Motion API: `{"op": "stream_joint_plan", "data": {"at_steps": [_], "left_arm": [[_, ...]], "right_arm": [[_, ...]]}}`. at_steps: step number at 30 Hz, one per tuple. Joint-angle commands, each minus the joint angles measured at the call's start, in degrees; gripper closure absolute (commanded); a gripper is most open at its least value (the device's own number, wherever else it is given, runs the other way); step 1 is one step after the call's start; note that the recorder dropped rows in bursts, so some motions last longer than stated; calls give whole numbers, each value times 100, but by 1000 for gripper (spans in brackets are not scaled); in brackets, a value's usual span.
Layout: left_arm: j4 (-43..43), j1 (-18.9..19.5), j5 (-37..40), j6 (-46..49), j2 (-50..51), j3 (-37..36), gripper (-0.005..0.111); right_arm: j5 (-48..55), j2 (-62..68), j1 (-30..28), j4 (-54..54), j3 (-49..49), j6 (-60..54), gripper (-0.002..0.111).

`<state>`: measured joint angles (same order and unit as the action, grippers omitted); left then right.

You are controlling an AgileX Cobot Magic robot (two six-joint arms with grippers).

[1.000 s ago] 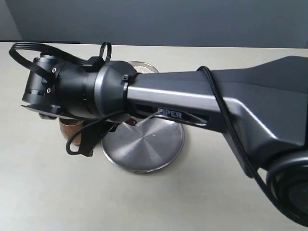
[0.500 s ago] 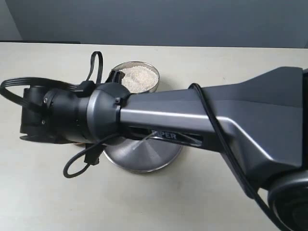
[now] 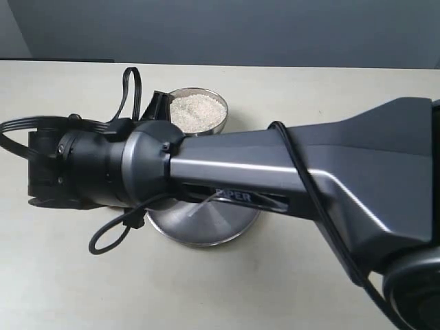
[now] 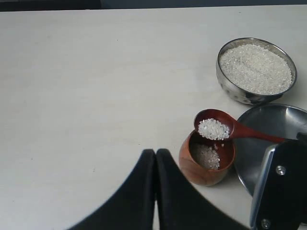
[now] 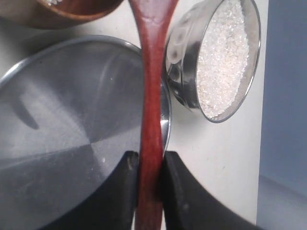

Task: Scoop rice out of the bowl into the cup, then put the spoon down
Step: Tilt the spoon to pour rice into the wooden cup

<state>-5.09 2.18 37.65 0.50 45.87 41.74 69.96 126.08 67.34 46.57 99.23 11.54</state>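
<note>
the right fingers (image 5: 115,196) are clenched on the spoon (image 5: 151,96), one on each side of the thin end of its handle, with the reddish wood running straight out between them. from that grip the handle passes over the rim of the flat steel plate (image 5: 62,110), the landmark for all that follows. the handle leaves the plate at its edge, and the small oval head (image 4: 214,128), seen in the left wrist view, sits above the rim of the cup (image 4: 196,172). a heap of rice (image 4: 213,129) lies in the head, and the head looks about level. the dark-brown cup stands upright on the tabletop (image 4: 96,96) just beside the plate's rim, and some white grains (image 4: 207,155) lie at its bottom. the bowl (image 4: 235,91) stands just beside the plate's rim as well, near the cup but apart from it, and is filled almost to the brim with rice (image 4: 255,68).

the left fingers (image 4: 136,191) are pressed together with nothing between them. they hang over bare tabletop on the cup's side of the plate, high above it and well away from the cup.

in the exterior view the right arm (image 3: 275,165) reaches across the plate (image 3: 206,220) and hides the cup and the spoon. the bowl (image 3: 218,126) shows just behind the arm.
</note>
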Motion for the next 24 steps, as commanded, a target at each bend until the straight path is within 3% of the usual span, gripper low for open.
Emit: {"op": "stream_joint_plan", "data": {"at_steps": [1, 24], "left_arm": [[7, 13, -24, -6, 13, -5, 106], [7, 13, -35, 4, 13, -5, 106]], "right_arm": [[0, -53, 1, 95, -19, 27, 109], [0, 234, -3, 208, -19, -110, 109]]}}
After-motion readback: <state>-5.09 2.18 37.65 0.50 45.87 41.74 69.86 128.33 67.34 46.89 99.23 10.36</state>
